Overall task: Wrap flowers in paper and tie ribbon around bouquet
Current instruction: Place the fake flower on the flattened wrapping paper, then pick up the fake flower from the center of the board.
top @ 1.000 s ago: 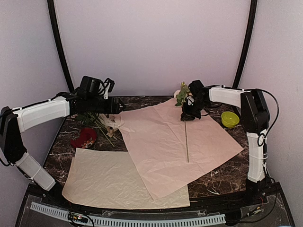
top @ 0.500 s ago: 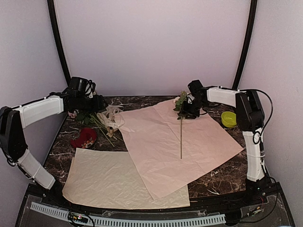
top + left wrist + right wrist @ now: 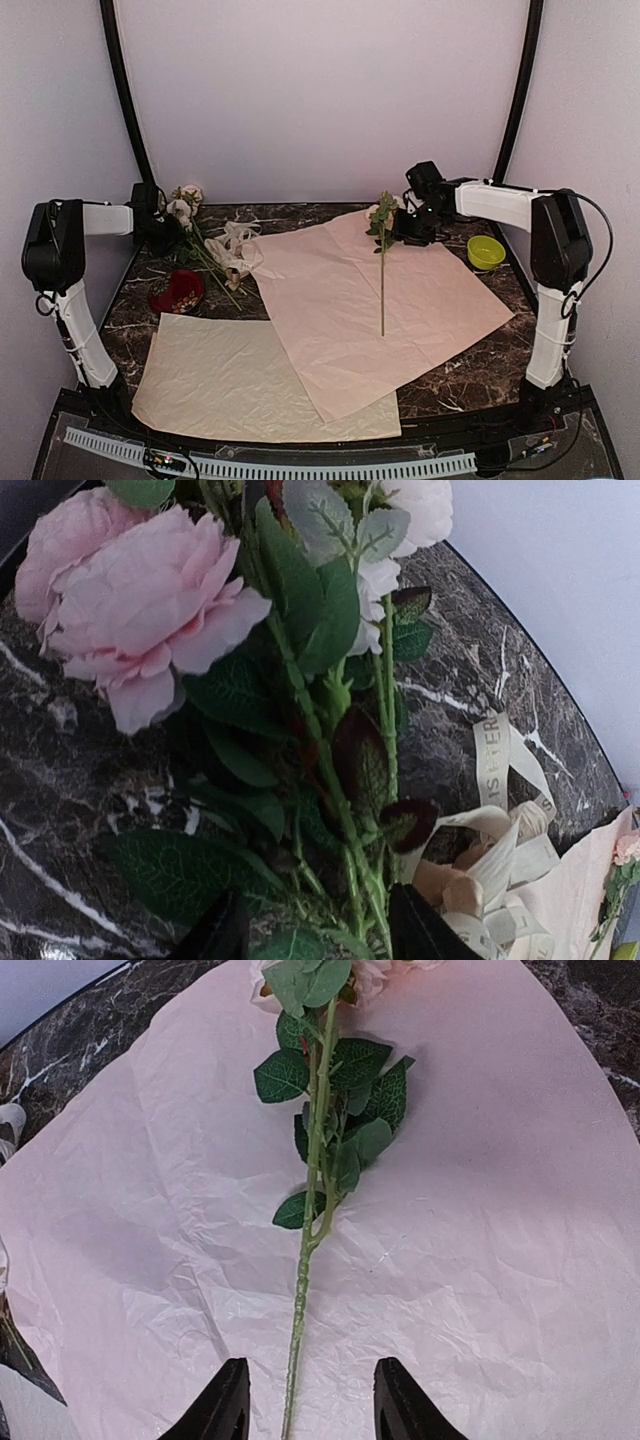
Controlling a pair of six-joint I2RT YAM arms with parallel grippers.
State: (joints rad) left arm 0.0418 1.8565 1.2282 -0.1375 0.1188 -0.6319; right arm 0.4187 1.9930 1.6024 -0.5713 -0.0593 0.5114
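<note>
Pink paper (image 3: 340, 300), cream sheet (image 3: 230, 380), green bowl (image 3: 486, 251), red dish (image 3: 178, 291): one each; perhaps four flowers (image 3: 382, 285).

Partly legible printed letters "ETER" on the cream ribbon (image 3: 492, 765)

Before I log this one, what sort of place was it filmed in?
Probably a lab test booth, not a florist's: plain pale walls close in a small marble-patterned table, and a left arm and right arm stand at its near edge.

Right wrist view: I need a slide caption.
Open right gripper over one rose stem lying on the pink paper.
</note>
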